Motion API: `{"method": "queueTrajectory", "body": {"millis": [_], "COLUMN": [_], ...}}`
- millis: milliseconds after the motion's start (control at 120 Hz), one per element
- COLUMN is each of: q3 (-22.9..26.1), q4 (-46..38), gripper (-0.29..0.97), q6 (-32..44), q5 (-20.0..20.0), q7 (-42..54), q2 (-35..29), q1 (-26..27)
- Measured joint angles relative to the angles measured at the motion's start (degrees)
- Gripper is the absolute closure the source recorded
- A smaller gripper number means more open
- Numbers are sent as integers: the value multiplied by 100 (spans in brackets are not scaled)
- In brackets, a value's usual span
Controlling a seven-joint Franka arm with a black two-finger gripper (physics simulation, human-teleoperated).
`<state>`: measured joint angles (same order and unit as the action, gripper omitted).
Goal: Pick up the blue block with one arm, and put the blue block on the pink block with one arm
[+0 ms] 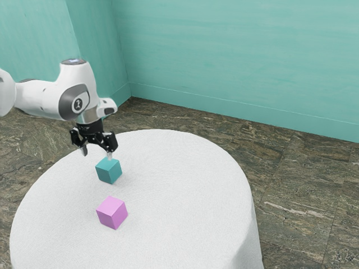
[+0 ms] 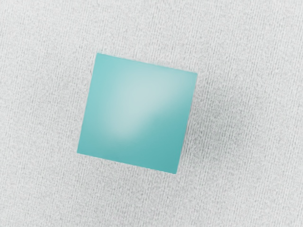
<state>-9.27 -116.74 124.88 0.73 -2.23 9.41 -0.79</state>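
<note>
Item 1: black two-finger gripper (image 1: 97, 152) on a white arm; fingers spread wide, nothing clasped between them.
Item 2: small blue-green cube, the blue block (image 1: 109, 170), sitting on the cloth directly under the gripper, its top just below the fingertips. From the wrist camera the blue block (image 2: 137, 112) shows its whole top face, turned slightly askew to the hand.
Item 3: small pink cube (image 1: 111, 212), on the cloth farther out from the gripper than the blue block, near it but apart.
Item 4: round table under white cloth (image 1: 185, 185), beneath the gripper.
</note>
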Motion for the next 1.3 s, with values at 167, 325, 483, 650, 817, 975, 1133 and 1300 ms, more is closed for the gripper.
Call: {"method": "queueTrajectory", "body": {"millis": [167, 325, 483, 650, 817, 975, 1133, 1300], "q3": [3, 26, 46, 62, 119, 183, 252, 259], "q4": [13, 58, 95, 299, 366, 369, 361, 351], "gripper": [0, 0, 0, 0, 0, 0, 0, 0], "q6": [429, 718, 944, 1055, 1104, 1189, 1254, 1285], "q5": [-178, -228, -374, -426, -475, -532, -642, -771], "q7": [251, 491, 707, 895, 1055, 1172, 1265, 1347], "q2": [295, 562, 750, 935, 1124, 1254, 1363, 1459], "q1": [-130, -212, -219, -253, -337, -370, -450, -465]}}
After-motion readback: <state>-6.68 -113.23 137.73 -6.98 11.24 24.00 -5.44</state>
